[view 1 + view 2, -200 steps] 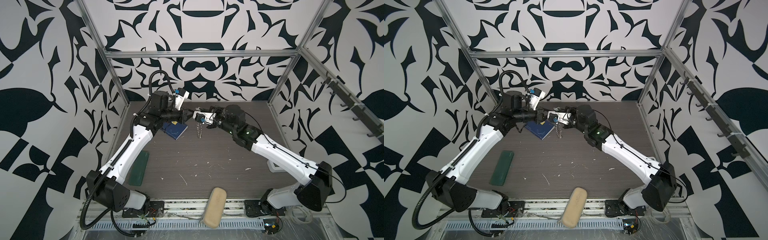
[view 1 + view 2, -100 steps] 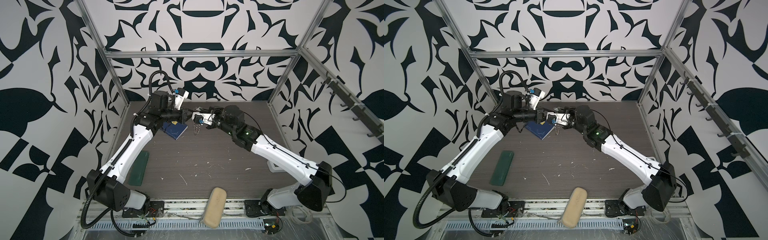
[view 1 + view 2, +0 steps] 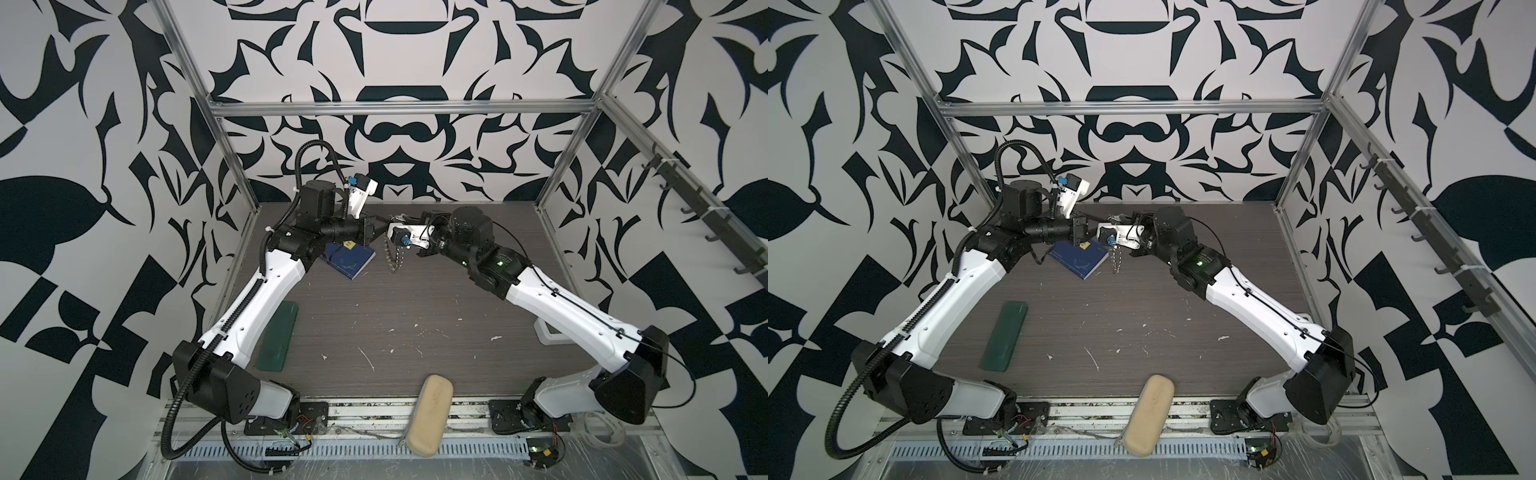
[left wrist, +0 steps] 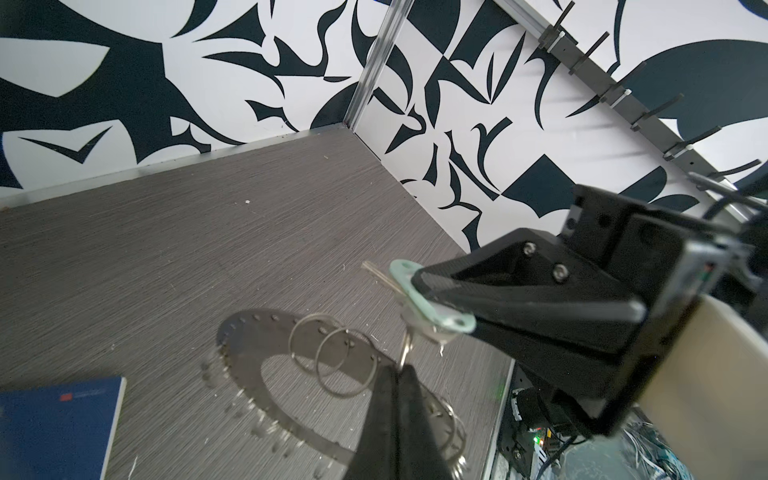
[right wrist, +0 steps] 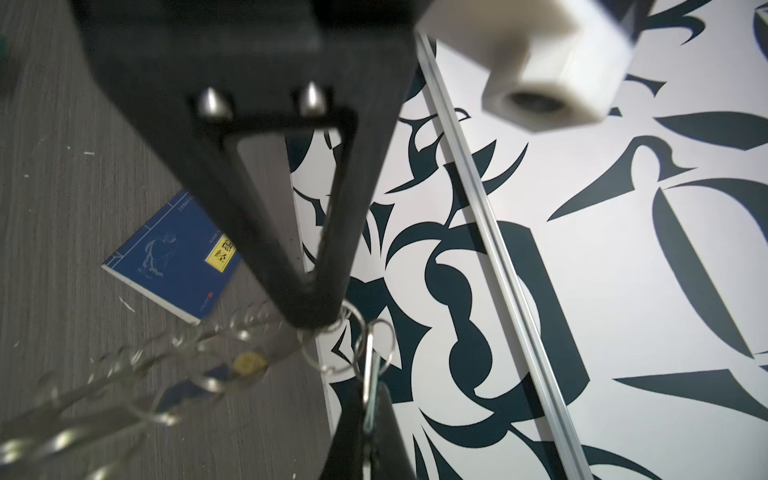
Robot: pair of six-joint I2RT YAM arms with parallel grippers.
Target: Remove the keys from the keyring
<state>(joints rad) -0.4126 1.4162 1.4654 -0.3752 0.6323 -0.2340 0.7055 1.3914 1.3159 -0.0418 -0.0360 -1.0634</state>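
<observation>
left gripper (image 4: 400, 372): squeezed tight on the keyring (image 4: 245, 353), right at a split ring (image 4: 338, 361) on its rim
right gripper (image 4: 442, 309): clamped on the key (image 4: 404, 270) by its green tag
key: up in the air between both grippers
keyring: dangling under the grippers, back-middle of the table (image 3: 415, 303), just beside the book (image 3: 347, 259)

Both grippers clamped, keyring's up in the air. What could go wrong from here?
1. The keys look linked to the keyring, which hangs off the table; a hard pull may strip them from the right gripper.
2. If the left gripper slips, the keyring likely drops beside the blue book.
</observation>
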